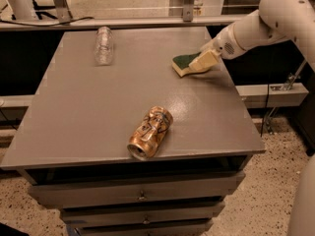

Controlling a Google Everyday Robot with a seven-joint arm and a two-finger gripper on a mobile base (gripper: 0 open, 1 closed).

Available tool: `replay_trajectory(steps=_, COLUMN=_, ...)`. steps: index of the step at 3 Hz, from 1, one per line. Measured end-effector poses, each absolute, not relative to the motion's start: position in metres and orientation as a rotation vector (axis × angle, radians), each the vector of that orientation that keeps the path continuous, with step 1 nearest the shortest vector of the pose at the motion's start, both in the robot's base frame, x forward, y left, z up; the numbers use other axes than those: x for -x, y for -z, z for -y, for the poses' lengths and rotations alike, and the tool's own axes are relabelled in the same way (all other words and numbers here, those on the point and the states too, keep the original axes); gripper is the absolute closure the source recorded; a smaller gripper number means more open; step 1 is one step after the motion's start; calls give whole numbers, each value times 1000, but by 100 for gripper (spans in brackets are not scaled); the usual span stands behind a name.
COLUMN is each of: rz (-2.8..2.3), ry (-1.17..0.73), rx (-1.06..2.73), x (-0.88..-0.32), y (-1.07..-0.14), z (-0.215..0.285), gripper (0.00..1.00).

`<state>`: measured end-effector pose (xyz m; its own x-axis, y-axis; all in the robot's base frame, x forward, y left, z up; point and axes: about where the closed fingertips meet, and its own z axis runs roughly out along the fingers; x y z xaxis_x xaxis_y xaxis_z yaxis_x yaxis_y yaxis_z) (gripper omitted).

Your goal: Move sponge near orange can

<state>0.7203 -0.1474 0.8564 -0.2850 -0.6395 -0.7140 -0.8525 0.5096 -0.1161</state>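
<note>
Sponge [183, 64]: at the far right of the worktop [88, 117], close to the back edge, dark green scouring face up, pale yellow foam showing along the near side. Gripped at the right end by the tool [203, 62], clamped across green top and foam, as far as can be judged. Cannot tell whether raised a little or resting on the surface. Well apart from the orange can [150, 132], lying on its side toward the front edge with the silver rim facing forward.

Probably very light, soft and springy. Gives under a squeeze, so calls for only a modest pinch. Rough on the green face, hence unlikely to slip. Not fragile. Best taken across the thickness, green side to foam side, nearer the middle for balance. Held by one end as now, may droop or swing at the free end. Better set down flat than dropped, being liable to bounce and tumble. Also worth stopping just short of the can: round, dented, on its side, perhaps empty, and so likely to roll at a nudge.

No brand or lettering visible on the sponge. On the can, dark and cream markings over orange-copper, none readable. Nothing legible on the clear plastic bottle [104, 45] lying at the back left, nor on the drawer fronts [142, 195] beneath the worktop.
</note>
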Motion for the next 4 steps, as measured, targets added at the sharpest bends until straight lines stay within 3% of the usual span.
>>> replay_trajectory(steps=1, rz=-1992, ry=-412, rx=1242, x=-705, y=-862, z=139, gripper=87)
replay_trajectory(steps=2, rz=-1957, ry=-447, rx=1269, x=-682, y=-871, z=136, gripper=100)
replay_trajectory(steps=4, rz=-1904, ry=-458, rx=1366, x=-610, y=-884, z=145, gripper=100)
